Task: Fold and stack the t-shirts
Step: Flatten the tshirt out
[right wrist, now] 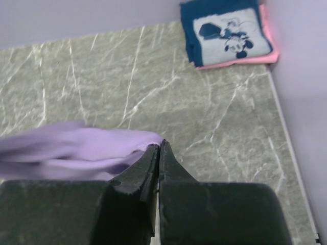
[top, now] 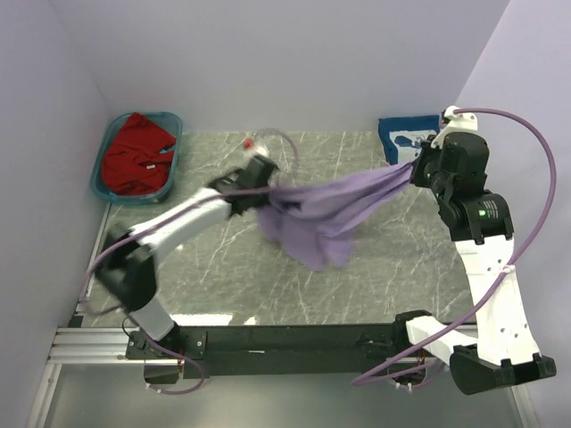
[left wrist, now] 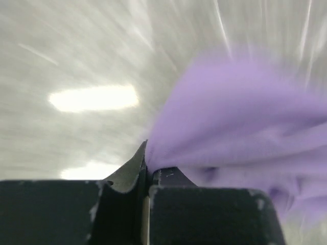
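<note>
i see the lavender t-shirt strung between both arms above the marbled grey table, its soft cloth taut along the top edge and sagging in a loose, crumpled fold below. my left gripper has its dark jaws pressed together on one bunched corner. the right gripper is pinched closed on the opposite end. a navy t-shirt with a white cartoon print lies folded square at the far right corner, on top of a pink t-shirt. a red t-shirt sits crumpled in the teal plastic tub, far left.
</note>
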### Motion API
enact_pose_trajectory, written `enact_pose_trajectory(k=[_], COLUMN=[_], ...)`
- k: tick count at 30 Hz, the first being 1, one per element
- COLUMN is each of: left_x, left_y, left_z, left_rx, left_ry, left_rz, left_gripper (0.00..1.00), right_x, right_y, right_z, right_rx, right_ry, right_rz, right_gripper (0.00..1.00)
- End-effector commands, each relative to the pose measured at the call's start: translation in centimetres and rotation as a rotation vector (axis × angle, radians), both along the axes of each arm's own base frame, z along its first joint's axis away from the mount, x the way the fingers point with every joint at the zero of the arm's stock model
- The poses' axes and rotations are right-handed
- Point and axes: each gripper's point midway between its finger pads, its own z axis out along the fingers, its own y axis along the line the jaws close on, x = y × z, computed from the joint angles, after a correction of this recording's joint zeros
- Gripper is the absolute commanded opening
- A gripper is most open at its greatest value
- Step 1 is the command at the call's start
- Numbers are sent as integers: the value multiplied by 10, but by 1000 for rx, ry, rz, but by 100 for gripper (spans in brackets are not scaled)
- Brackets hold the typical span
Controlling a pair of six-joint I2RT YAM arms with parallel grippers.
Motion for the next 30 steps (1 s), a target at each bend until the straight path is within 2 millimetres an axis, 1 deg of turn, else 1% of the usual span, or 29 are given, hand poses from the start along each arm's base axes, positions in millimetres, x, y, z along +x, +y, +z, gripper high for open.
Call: enact_pose_trajectory(k=[1, 2, 3, 4, 5, 6, 8, 9, 12, 14, 15, 18, 19, 21, 22, 23, 24, 25, 26, 27, 28, 29, 30], left_x=[20, 16, 6, 1, -5, -17, -29, -40, -59, -69, -77, -87, -85, -80, -76, -72, -62, -53, -43, -20, -6, 7, 35], left_y=[111, 129, 143, 151, 158, 168, 178, 188, 200, 207, 211, 212, 204, 192, 177, 170, 162, 156, 157, 150, 152, 151, 143], left_z=[179, 201, 227, 240, 257, 273, 291, 304, 321, 327, 331, 332, 325, 316, 304, 298, 289, 272, 265, 259, 253, 250, 231], left_rx=[149, 184, 206, 216, 208, 196, 192, 172, 146, 142, 131, 111, 106, 106, 99, 103, 132, 166, 205, 259, 288, 307, 344], left_ry=[-418, -471, -523, -549, -583, -610, -649, -682, -719, -720, -727, -731, -718, -706, -679, -666, -648, -625, -624, -637, -624, -615, -580], left_rz=[260, 309, 311, 322, 337, 344, 350, 365, 363, 358, 356, 313, 273, 204, 128, 100, 71, 58, 83, 85, 102, 116, 131], left_gripper=[1, 1, 1, 1, 1, 1, 1, 1, 1, 1, 1, 1, 1, 1, 1, 1, 1, 1, 1, 1, 1, 1, 1], right_x=[-2, -3, -4, -3, -2, -6, -7, -10, -12, -14, -16, -18, -17, -13, -11, -8, -6, -3, 5, 10, 15, 26, 30], right_y=[-19, -18, -17, -13, -11, -9, 0, 2, 0, -2, -4, -2, -2, 1, 1, 1, 1, 0, 1, -1, -4, -5, -8], right_z=[49, 56, 60, 61, 64, 68, 69, 72, 68, 64, 66, 65, 64, 56, 53, 47, 45, 41, 35, 30, 27, 18, 14], right_rx=[0, 4, 6, 16, 22, 29, 36, 36, 28, 17, 18, 20, 22, 26, 28, 26, 24, 20, 18, 18, 18, 15, 19], right_ry=[-173, -194, -206, -214, -229, -248, -267, -281, -277, -269, -278, -290, -290, -267, -255, -237, -231, -222, -204, -191, -177, -145, -134], right_rz=[-89, -83, -77, -54, -41, -28, 28, 40, 35, 26, 21, 29, 31, 39, 40, 39, 36, 29, 24, 13, -12, -29, -50], right_gripper=[0, 0, 0, 0, 0, 0, 0, 0, 0, 0, 0, 0, 0, 0, 0, 0, 0, 0, 0, 0, 0, 0, 0])
